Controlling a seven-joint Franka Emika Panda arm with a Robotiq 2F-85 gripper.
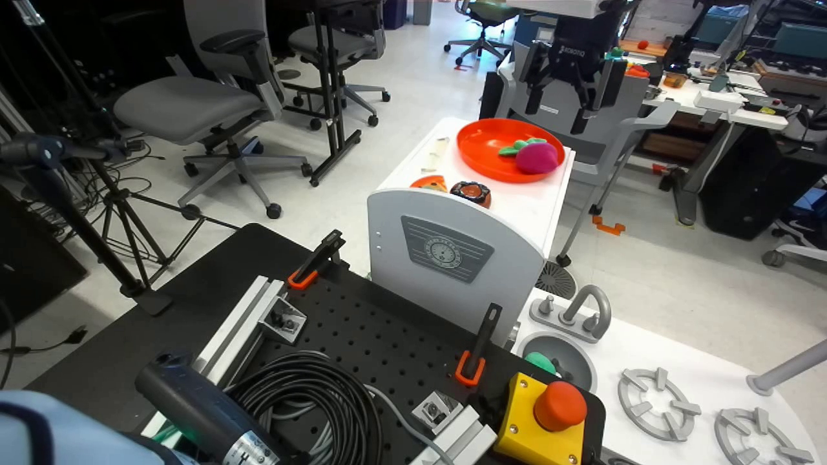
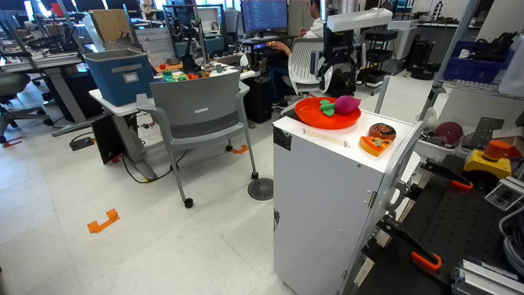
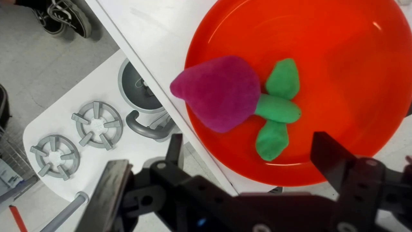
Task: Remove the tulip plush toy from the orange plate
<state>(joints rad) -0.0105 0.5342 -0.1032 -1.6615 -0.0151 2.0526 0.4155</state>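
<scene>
The tulip plush toy [image 3: 222, 91], a magenta bulb with a green stem and leaves, lies on its side in the orange plate [image 3: 347, 80]. Its bulb tip pokes over the plate's rim in the wrist view. Both exterior views show the plush [image 1: 537, 159] [image 2: 347, 105] on the plate [image 1: 481, 143] [image 2: 311, 118] at one end of a white cabinet top. My gripper [image 1: 555, 111] hangs above the plate, pointing down, apart from the plush. Its fingers are spread wide with nothing between them, as the wrist view of the gripper [image 3: 249, 140] also shows.
A dark-brown round item [image 1: 471, 192] and an orange slice-shaped toy [image 2: 375, 144] share the cabinet top [image 2: 327, 144] with the plate. A grey upright panel [image 1: 452, 242] borders the end opposite the plate. Close behind the plate stands a grey chair [image 1: 549, 106].
</scene>
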